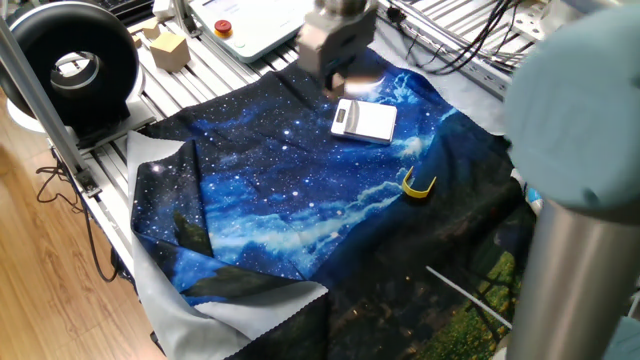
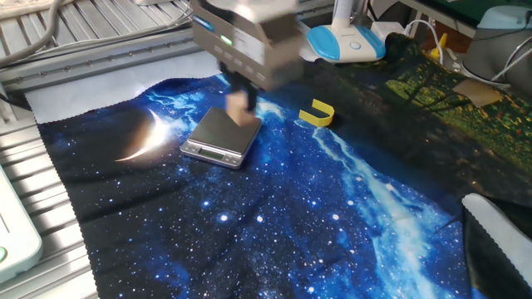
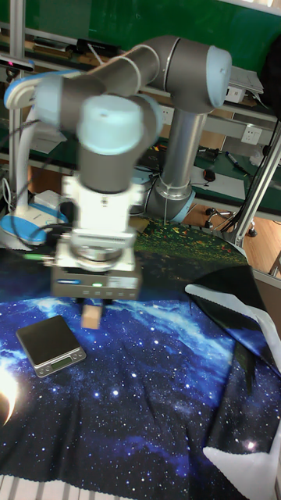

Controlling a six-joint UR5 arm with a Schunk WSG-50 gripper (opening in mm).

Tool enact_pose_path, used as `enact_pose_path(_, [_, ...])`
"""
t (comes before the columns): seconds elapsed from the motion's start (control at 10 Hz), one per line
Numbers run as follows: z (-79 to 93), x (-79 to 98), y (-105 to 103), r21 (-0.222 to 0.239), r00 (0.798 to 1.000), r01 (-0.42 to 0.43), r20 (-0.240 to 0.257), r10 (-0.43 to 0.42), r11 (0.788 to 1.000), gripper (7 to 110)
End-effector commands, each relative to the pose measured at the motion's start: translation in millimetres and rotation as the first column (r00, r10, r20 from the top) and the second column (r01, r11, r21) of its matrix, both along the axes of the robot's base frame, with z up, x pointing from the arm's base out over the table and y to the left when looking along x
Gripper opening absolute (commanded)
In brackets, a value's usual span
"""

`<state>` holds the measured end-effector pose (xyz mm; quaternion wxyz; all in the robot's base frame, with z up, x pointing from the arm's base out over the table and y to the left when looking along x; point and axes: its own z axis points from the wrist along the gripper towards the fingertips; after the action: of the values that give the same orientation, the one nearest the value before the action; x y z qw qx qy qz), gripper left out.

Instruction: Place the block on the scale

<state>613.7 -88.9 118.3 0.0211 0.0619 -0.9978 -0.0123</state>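
Note:
The small brown block (image 2: 241, 105) hangs above the cloth, and my gripper (image 2: 243, 96) is shut on it; both are blurred by motion. The scale (image 2: 221, 135) lies flat on the blue star cloth, its platform bare. In the other fixed view the block sits over the scale's far right corner. In one fixed view the gripper (image 1: 338, 76) and block (image 1: 339, 82) are just up and left of the white scale (image 1: 365, 120). From the tall fixed view the block (image 3: 92, 315) hangs in the gripper (image 3: 94, 307), right of the scale (image 3: 50, 344).
A yellow curved piece (image 1: 418, 185) lies on the cloth right of the scale. A larger pale wooden block (image 1: 167, 47) rests on the metal rails at the back left, near a black round device (image 1: 72, 66). The cloth's edge is folded at the front left.

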Motion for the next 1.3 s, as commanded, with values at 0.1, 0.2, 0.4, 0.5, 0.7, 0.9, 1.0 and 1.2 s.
enact_pose_path(0.1, [-32.9,1.2,-84.2,-0.040,0.996,-0.090,0.010,0.090,0.995,7])
enact_pose_path(0.2, [-47.3,-0.7,-94.8,-0.038,0.996,-0.087,0.023,0.088,0.996,7])
enact_pose_path(0.4, [-61.1,2.8,-92.1,-0.010,0.996,-0.083,0.042,0.084,0.996,7])
enact_pose_path(0.5, [-66.4,2.9,-81.7,0.005,0.997,-0.066,0.045,0.066,0.998,7])
enact_pose_path(0.7, [-77.4,1.5,-55.8,0.028,0.998,-0.014,0.055,0.013,1.000,7])
enact_pose_path(0.9, [-82.1,-1.9,-51.9,0.028,0.998,-0.010,0.058,0.008,1.000,7])
enact_pose_path(1.0, [-83.0,-3.6,-53.4,0.028,0.998,-0.010,0.058,0.008,1.000,7])
enact_pose_path(1.2, [-84.3,-8.2,-45.4,0.066,0.999,-0.007,0.052,0.003,0.998,7])
